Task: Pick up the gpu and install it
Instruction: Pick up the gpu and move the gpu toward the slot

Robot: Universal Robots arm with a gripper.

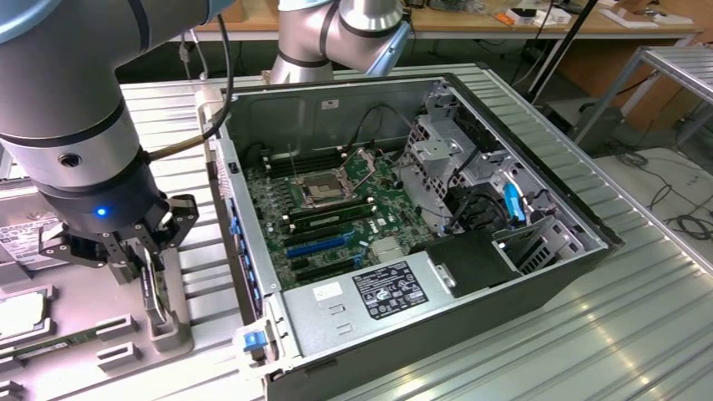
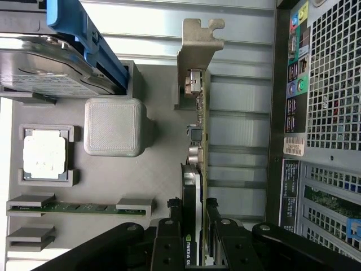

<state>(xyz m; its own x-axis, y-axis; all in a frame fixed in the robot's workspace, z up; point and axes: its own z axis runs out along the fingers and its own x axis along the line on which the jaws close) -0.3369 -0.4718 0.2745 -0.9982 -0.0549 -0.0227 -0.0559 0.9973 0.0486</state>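
Partly hidden by the gripper (image 2: 194, 208) clamped on it, the gpu (image 2: 195, 148) stands edge-on.

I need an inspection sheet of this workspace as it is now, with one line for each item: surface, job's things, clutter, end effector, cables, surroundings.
Surface: ribbed metal table carrying a grey parts tray and an open computer case.
Job's things: gpu standing on edge in the tray, its metal bracket at the end away from the end effector.
Clutter: hard drive, square chip and memory stick in tray holders; grey block between them.
End effector: end effector shut on the gpu, one finger on each face.
Cables: black cable along the arm; internal cables inside the case.
Surroundings: wooden bench behind; floor cables.
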